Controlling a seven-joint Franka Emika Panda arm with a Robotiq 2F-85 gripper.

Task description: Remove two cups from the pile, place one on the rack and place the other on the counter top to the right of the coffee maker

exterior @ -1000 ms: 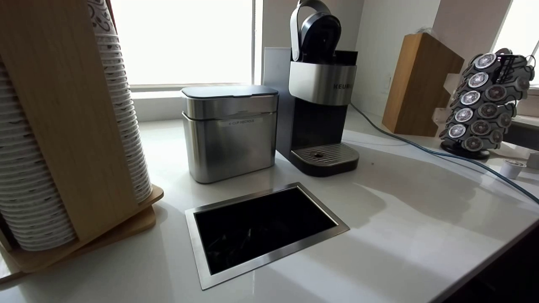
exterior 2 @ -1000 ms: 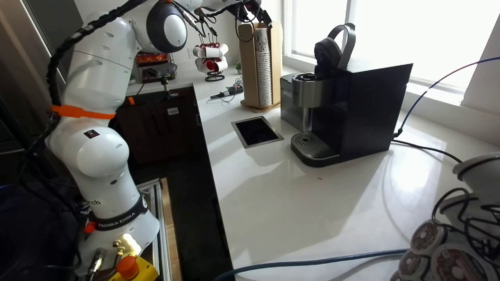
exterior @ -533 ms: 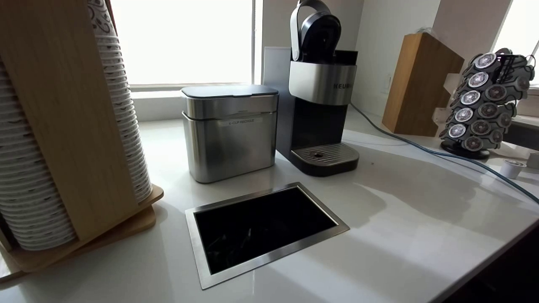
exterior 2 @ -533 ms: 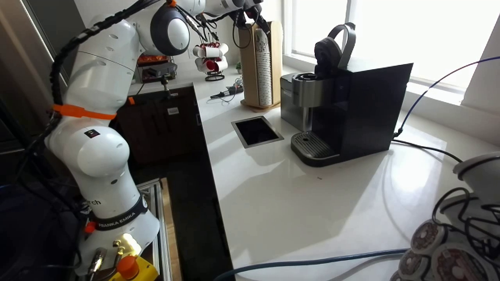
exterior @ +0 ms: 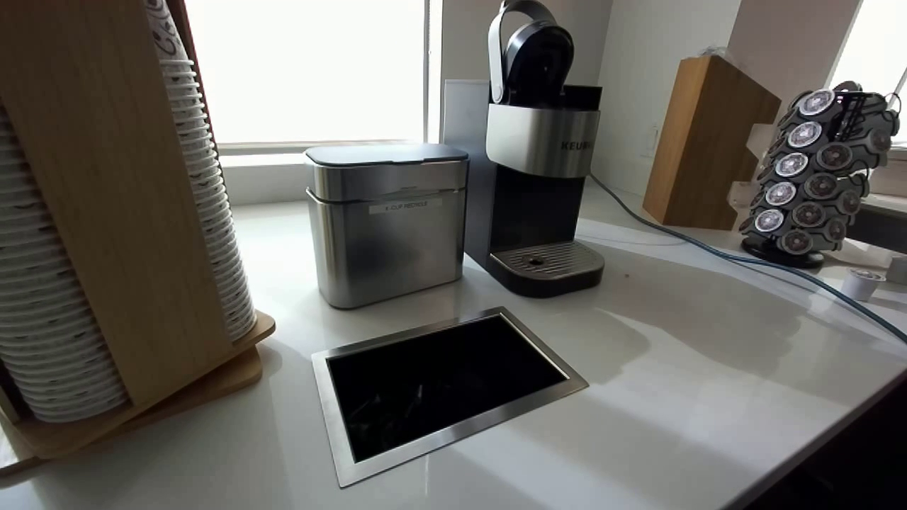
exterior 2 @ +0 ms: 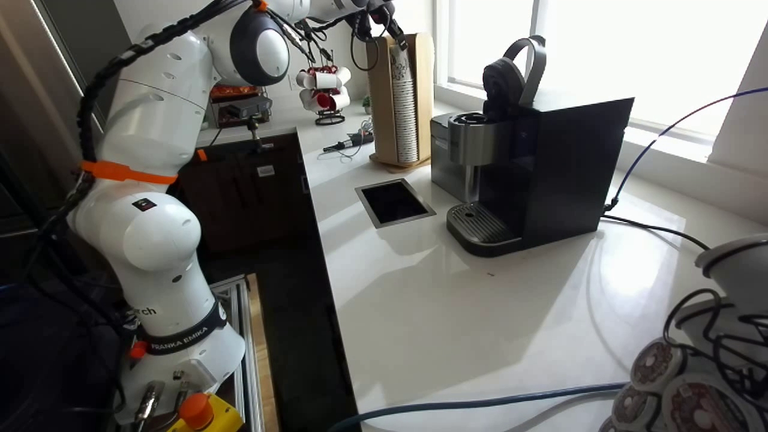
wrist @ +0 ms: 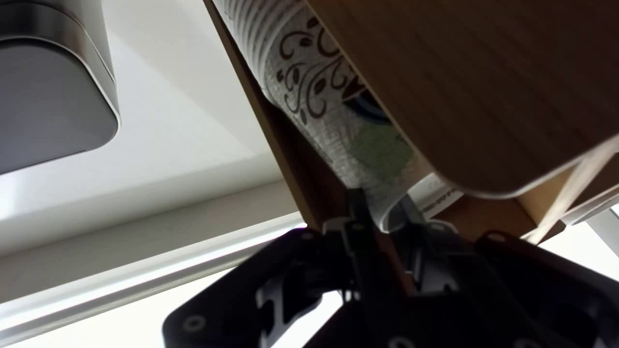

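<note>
Black gripper (wrist: 385,212) is clenching the upper edge of the patterned top cup (wrist: 329,121), its fingers (wrist: 358,208) bracketing the thin wall, one per side. That cup is sitting at the head of the pile (exterior 2: 407,120), narrow end pointing up, above many closely stacked rims. The pile is standing inside a light wooden holder (exterior 2: 380,108), closer to the rear edge of the counter top (exterior 2: 444,312) than to its front edge. A second column of cups (exterior: 53,304) is occupying another side of the same holder. Outside the front edge, a white arm (exterior 2: 150,144) is rising and reaching across that edge toward the holder. Beside the holder, a lidded metal canister (exterior: 390,248) is standing, its label (exterior: 405,207) reading "K-CUP RECYCLE". The coffee maker (exterior: 542,142) is standing just beside the canister, opposite the holder, its drip tray (exterior 2: 477,222) pointing toward the front edge. A steel-framed opening (exterior: 460,430) is lying between the canister and the front edge. Near the inside corner, a mug stand (exterior 2: 329,114) is carrying red and white mugs (exterior 2: 327,81). Toward the opposite end, a pod carousel (exterior: 779,256) is standing near a wooden box (exterior: 723,149). A blue hose (exterior 2: 492,403) is crossing the front edge.
</note>
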